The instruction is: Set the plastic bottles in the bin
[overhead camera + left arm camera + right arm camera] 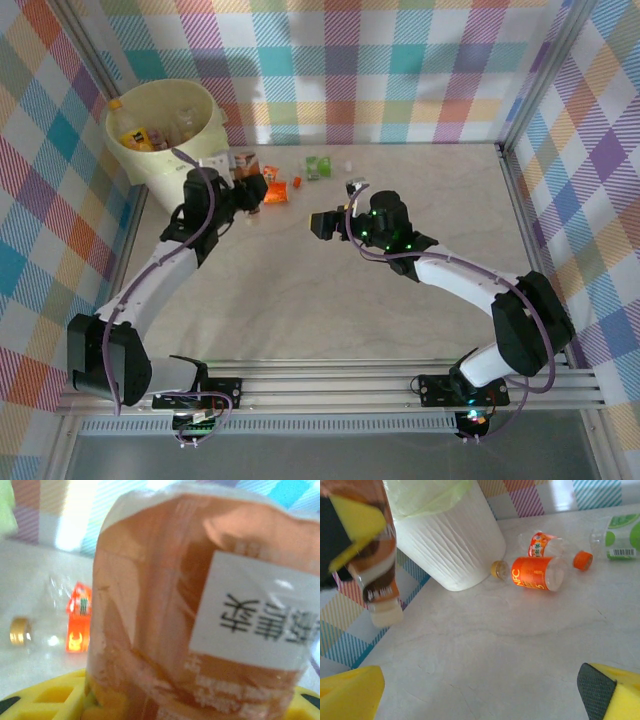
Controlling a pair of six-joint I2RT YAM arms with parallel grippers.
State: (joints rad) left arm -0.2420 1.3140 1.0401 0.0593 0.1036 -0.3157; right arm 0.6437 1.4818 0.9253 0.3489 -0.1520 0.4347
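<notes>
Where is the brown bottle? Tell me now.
Top view: far left of the table, clamped in the left claw, just right of the bin, with orange bottles lying to its right.

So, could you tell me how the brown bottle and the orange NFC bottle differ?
The brown bottle is clamped in the left gripper, near upright; the orange NFC bottle lies loose on its side on the table. Labels: brown against orange. Both are outside the bin.

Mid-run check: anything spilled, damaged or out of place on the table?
Nothing stands out. The orange-labelled bottle and the green-labelled bottle lie on their sides on the table, and no liquid shows around them.
</notes>
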